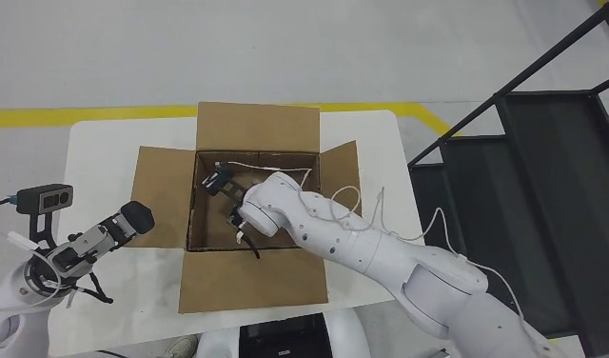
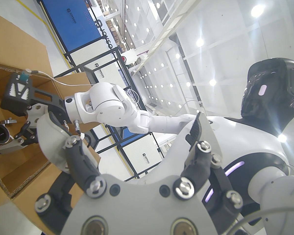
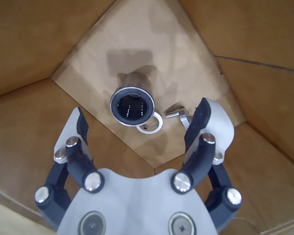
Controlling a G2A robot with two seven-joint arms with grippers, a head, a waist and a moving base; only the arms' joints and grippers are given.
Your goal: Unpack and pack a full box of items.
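An open cardboard box stands in the middle of the white table. My right arm goes down into it. Inside, my right gripper is open above the box floor. Below and between its fingers are a metal cylinder with a dark bore facing the camera, a flat metal ring and a small metal bracket. None is gripped. My left gripper hangs beside the box's left flap; its fingers are open and hold nothing.
The box's four flaps are folded outward, and its brown walls close in around the right gripper. A thin white cable loops along the right arm. A dark metal stair frame stands right of the table. A yellow line marks the floor behind.
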